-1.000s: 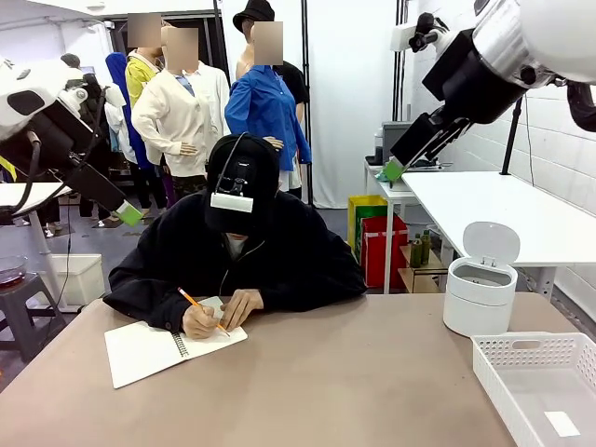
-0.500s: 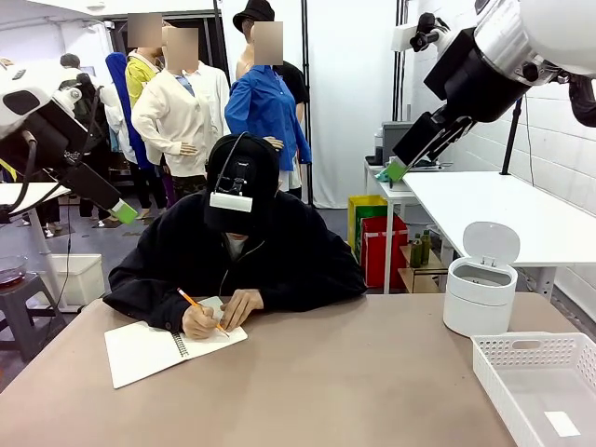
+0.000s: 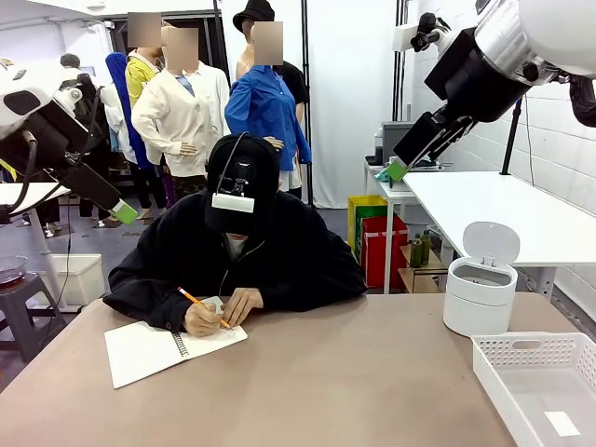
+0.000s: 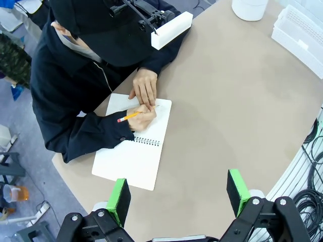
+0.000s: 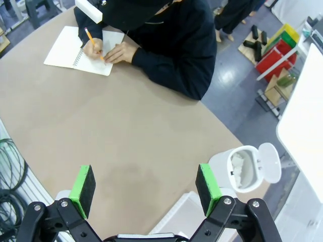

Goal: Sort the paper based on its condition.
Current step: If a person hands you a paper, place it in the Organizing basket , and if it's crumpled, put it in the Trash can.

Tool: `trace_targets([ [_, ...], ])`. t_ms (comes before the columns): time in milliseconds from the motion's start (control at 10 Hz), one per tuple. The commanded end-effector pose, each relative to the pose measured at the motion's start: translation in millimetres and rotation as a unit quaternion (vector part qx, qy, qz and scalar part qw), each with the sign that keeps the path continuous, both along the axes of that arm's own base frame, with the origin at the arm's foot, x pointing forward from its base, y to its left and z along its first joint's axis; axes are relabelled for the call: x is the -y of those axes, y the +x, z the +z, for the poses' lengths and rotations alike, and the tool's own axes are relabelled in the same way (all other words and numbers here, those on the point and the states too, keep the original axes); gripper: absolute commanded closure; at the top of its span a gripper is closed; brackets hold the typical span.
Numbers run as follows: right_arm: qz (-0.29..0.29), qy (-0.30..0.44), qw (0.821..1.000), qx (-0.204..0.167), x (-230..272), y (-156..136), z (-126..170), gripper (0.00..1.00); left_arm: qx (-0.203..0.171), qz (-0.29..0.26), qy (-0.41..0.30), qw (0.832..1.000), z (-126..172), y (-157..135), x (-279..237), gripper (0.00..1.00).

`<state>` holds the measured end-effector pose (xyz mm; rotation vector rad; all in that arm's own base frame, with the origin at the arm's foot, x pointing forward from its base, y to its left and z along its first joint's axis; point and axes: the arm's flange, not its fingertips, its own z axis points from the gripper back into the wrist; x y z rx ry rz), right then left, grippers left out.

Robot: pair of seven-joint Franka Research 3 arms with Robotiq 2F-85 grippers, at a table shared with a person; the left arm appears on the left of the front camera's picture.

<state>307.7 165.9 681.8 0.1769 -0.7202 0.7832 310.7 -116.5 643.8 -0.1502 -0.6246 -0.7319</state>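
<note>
— How do we stand just now?

— We see the left gripper [image 4: 178, 194] raised high over the table [image 3: 354, 382], its pads spread wide with nothing between them. The right gripper [image 5: 145, 189] hangs just as high on its own side, jaws likewise wide apart and empty.

— And what are we to sort?

— We find one flat sheet [image 3: 562, 424] lying in the tray [image 3: 531, 343] at the table's near right corner. Crumpled white lumps [image 5: 237, 169] sit inside the bin [image 3: 478, 298], whose lid [image 3: 492, 242] stands up. The bin is just beyond the tray.

— And across from us?

— The person [image 3: 237, 251] sits at the far side, bent over an open notebook [image 3: 149, 349]. One hand [image 3: 203, 319] holds a pencil [image 3: 196, 303] to the page, and we see the other hand [image 3: 242, 305] resting beside it on the notebook. Both hands are well apart from our grippers.
</note>
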Motion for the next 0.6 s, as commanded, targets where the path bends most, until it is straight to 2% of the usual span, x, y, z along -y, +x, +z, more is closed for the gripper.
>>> trace_targets([
  [0,0.004,0.004,1.0,-0.002,0.2,0.3,-0.6,0.0,-0.001,0.002,-0.001,1.0,0.0,-0.1,-0.6,0.0],
  [500,0.004,0.004,1.0,-0.002,0.2,0.3,-0.6,0.0,-0.001,0.002,-0.001,1.0,0.0,-0.1,-0.6,0.0],
])
